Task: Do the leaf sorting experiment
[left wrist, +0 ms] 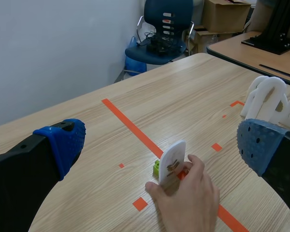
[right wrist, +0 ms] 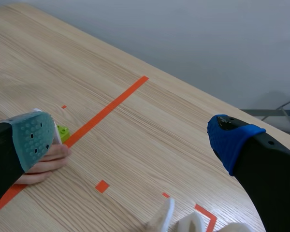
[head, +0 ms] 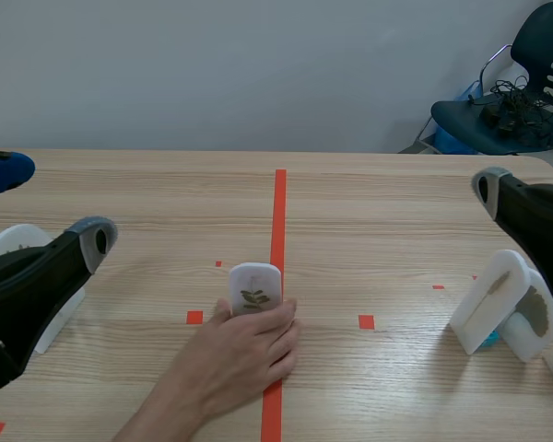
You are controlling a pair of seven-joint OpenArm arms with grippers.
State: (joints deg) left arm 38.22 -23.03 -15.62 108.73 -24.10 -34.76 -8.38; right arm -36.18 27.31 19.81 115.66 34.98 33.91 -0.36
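White and upright, a leaf card [head: 254,288] with a dark pressed sprig on its face stands at the middle of the pale wooden surface [head: 378,212], right on the orange-red tape line [head: 279,203] that runs away from the robot. A person's hand [head: 244,354] comes in from the near edge and grips the card low down, with the fingers curled around its base. In the left wrist view a small green block [left wrist: 156,167] sits just beside the card's foot, touching or nearly touching it.

Both arms are well away from the card. The left pincer [left wrist: 159,140] hangs with its blue-padded fingers spread wide and nothing between them, and the card and hand lie ahead of it. The right pincer [right wrist: 131,139] is likewise spread wide and holds nothing.

Under the right arm, several more white cards [head: 502,304] lean together on the surface. A white piece [head: 18,244] sits under the left arm, mostly hidden by it. Beyond the far right corner stands a dark blue chair [head: 525,92].
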